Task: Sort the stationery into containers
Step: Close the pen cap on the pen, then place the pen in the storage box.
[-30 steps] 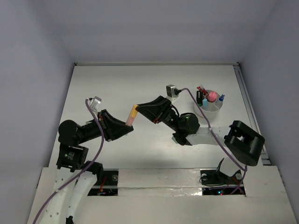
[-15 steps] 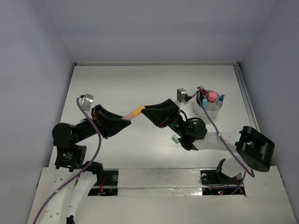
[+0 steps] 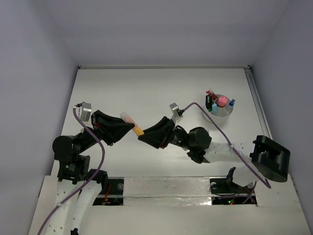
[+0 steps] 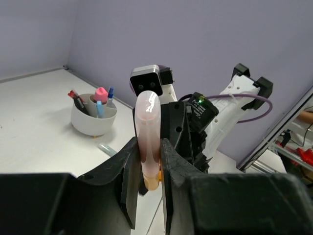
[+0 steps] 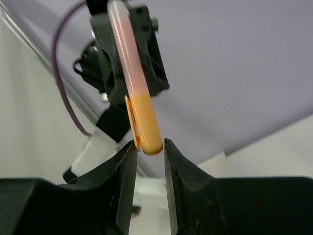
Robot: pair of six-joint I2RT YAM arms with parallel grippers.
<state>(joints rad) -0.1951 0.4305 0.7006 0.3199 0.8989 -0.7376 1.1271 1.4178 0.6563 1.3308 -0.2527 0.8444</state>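
Pinching the short pink plastic marker (image 4: 148, 122) across its barrel, the left end effector (image 4: 149, 156) holds it in the air above the white counter (image 3: 146, 93), between the two arms. Its orange cap (image 5: 145, 122) points at the right end effector (image 5: 149, 149), whose fingers (image 5: 124, 166) are closed on the cap's tip, gripping it. This reads as a hand-over in mid-step: next, I judge, the right fingers must let go of the cap while the left ones keep hold, or the marker drops. Farther off, toward the counter's far right, stands the small round whitish cup (image 3: 222, 114), with a pink-capped bottle (image 3: 222, 101), red pens (image 3: 209, 93) and blue markers (image 3: 232, 102) inside; the marker belongs there.
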